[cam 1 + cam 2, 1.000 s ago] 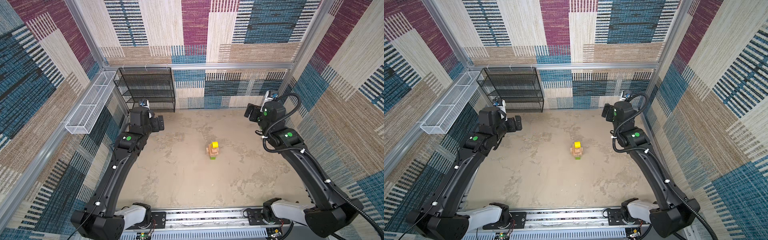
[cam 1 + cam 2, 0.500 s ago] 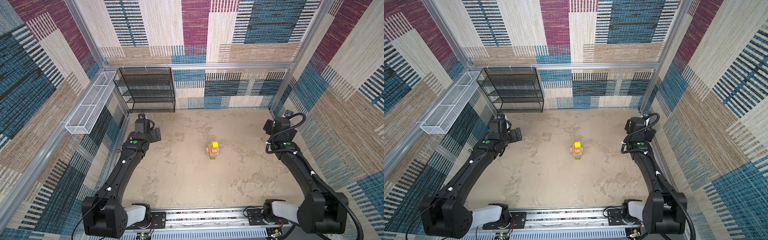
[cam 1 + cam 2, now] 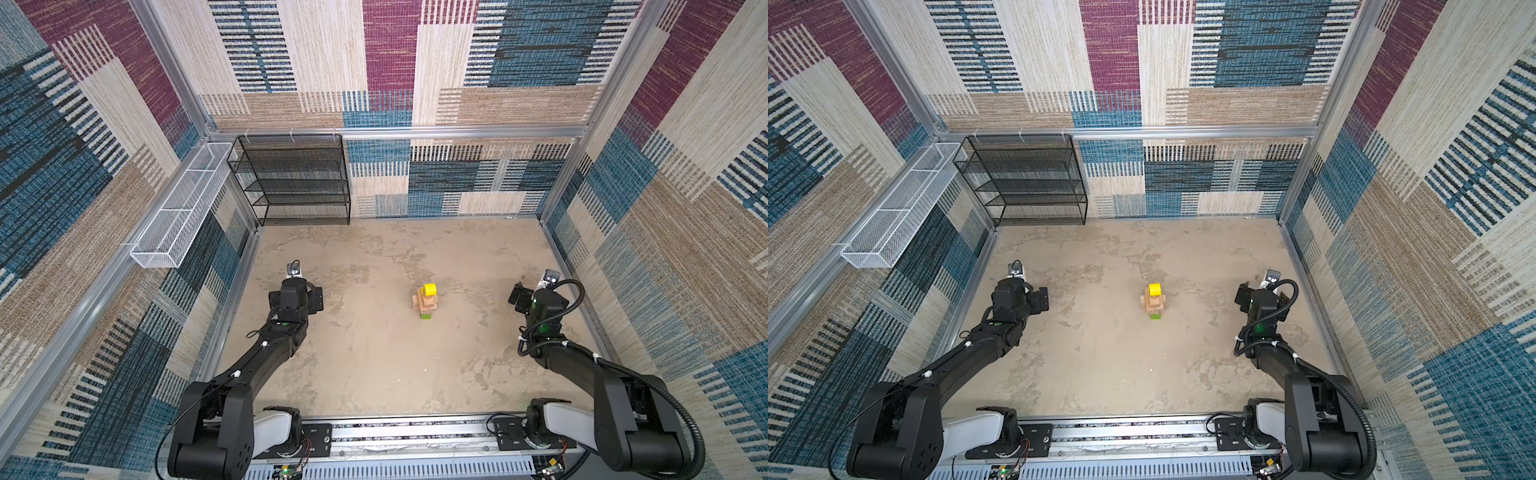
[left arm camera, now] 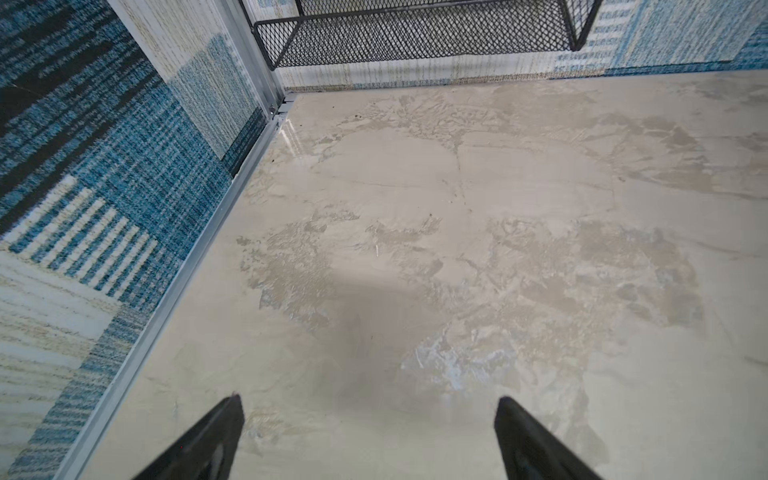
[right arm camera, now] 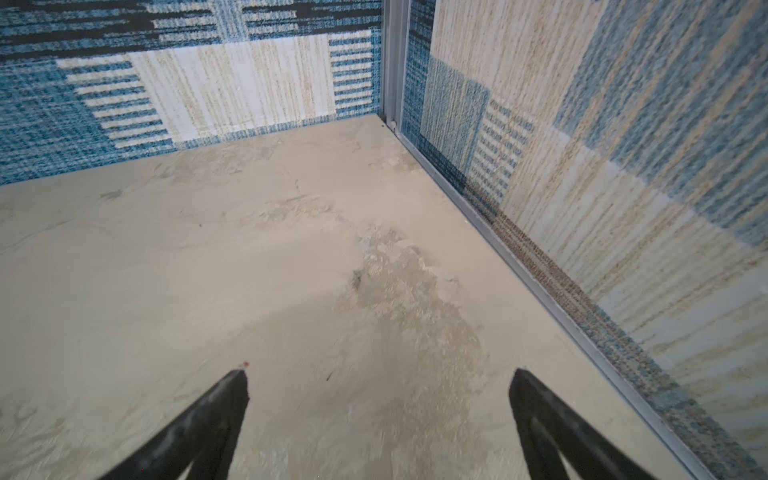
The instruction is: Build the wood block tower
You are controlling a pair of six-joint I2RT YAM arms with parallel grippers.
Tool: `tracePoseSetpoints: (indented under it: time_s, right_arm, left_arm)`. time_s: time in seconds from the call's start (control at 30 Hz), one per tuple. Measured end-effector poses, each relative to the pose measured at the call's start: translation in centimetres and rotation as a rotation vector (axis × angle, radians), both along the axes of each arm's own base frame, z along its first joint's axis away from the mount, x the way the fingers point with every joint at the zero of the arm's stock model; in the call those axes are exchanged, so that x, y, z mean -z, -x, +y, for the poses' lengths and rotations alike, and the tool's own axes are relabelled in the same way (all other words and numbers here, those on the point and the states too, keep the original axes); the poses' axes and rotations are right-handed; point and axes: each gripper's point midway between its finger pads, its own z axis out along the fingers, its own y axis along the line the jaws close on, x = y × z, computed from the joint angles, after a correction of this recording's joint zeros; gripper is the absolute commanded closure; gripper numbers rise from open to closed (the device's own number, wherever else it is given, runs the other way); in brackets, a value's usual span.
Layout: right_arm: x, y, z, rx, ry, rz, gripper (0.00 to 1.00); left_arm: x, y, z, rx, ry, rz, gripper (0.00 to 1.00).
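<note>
Reading this as a finished stack: the wood block tower (image 3: 425, 298) stands on the table (image 3: 374, 365), a bit right of centre and well apart from every wall. A green block (image 3: 425, 316) pokes out at the base on the near side, tan bricks (image 3: 424, 305) lie crosswise over it, and a yellow block (image 3: 429, 288) sits on top. We judge the crosswise laying gives each layer a wider footing, with the small yellow piece saved for the cap. The tower is tiny in both top views, so we can't count layers; it looks upright, probably. We see no loose blocks on the table. The left gripper (image 4: 370, 405) hangs over bare table near the left wall, fingers spread wide with nothing between them. The right gripper (image 5: 380, 374) mirrors it near the right wall, well short of the far right corner, also released and empty, touching nothing. Both sit well apart from the tower, which we take as deliberate: arms out wide can't clip the stack. The black wire shelf (image 3: 299, 178) at the far left shows nothing on it.
</note>
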Motion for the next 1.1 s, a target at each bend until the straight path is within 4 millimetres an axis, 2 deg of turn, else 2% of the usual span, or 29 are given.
tracePoseSetpoints:
  time_s: [0.1, 0.27, 0.43, 0.57, 0.7, 0.8, 0.93, 1.1]
  right_arm:
    - [0.6, 0.7, 0.4, -0.025, 0.003, -0.026, 0.0]
    - [-1.1, 0.3, 1.6, -0.099, 0.011, -0.123, 0.0]
    - [-2.1, -0.5, 3.4, -0.209, -0.011, -0.179, 0.0]
    - [-2.6, -0.3, 4.5, -0.271, -0.02, -0.217, 0.01]
    - [-2.6, 0.4, 5.1, -0.301, -0.014, -0.248, 0.0]
    - [-3.4, 0.2, 5.7, -0.338, -0.001, -0.279, 0.01]
    - [-3.8, -0.8, 7.0, -0.41, 0.017, -0.285, 0.01]
    - [-3.1, -1.6, 9.1, -0.512, 0.047, -0.267, 0.0]
  left_arm:
    - [0.7, 0.0, -0.6, 0.035, 0.011, -0.034, 0.01]
    - [3.0, 0.2, -1.6, 0.101, 0.029, -0.041, 0.01]
    - [1.8, -1.0, -2.3, 0.144, 0.027, -0.11, 0.01]
    - [1.5, -1.5, -2.7, 0.174, 0.011, -0.137, 0.01]
    - [2.2, -1.7, -3.0, 0.205, -0.005, -0.15, 0.01]
    - [2.8, -1.7, -2.9, 0.211, -0.018, -0.146, 0.01]
    - [2.3, -2.0, -2.6, 0.214, -0.012, -0.187, 0.01]
    - [4.2, -1.7, -1.3, 0.175, -0.002, -0.16, 0.01]
